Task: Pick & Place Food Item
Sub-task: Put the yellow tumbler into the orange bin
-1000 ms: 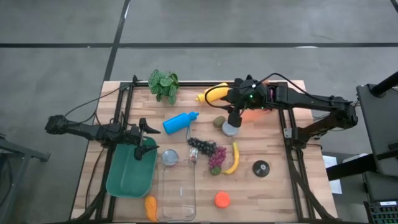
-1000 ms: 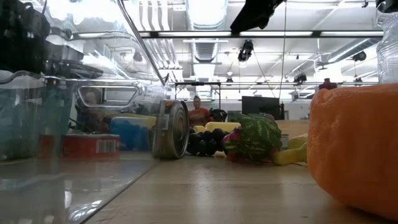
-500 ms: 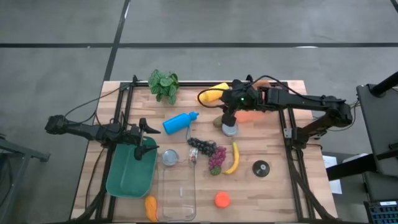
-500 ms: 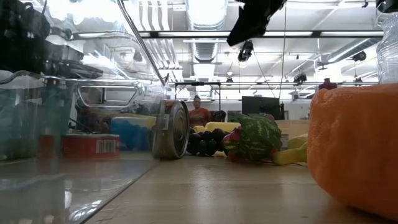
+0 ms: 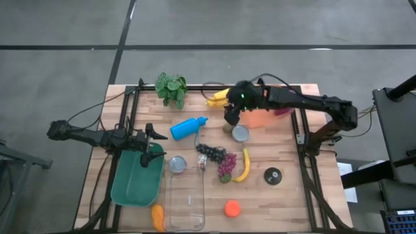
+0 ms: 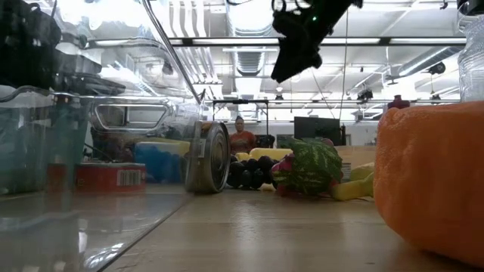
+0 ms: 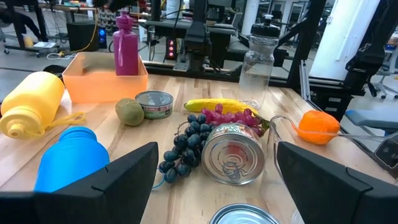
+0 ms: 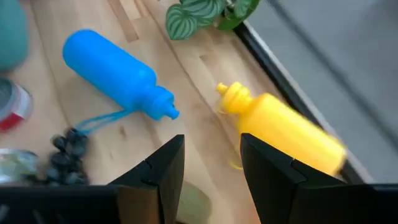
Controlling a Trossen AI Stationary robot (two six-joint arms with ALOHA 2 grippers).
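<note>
Overhead, the right gripper, fingers apart and empty, hangs above the kiwi, partly hiding it, between yellow bottle and tin.

no legible text, labels or numbers anywhere

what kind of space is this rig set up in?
Looks like a robotics lab or workshop, probably a large industrial hall: exposed ducts and strip lights overhead, monitors and equipment racks behind the wooden table, and a person at a far desk.

Robotics lab: equipment racks, ceiling ducts
</note>
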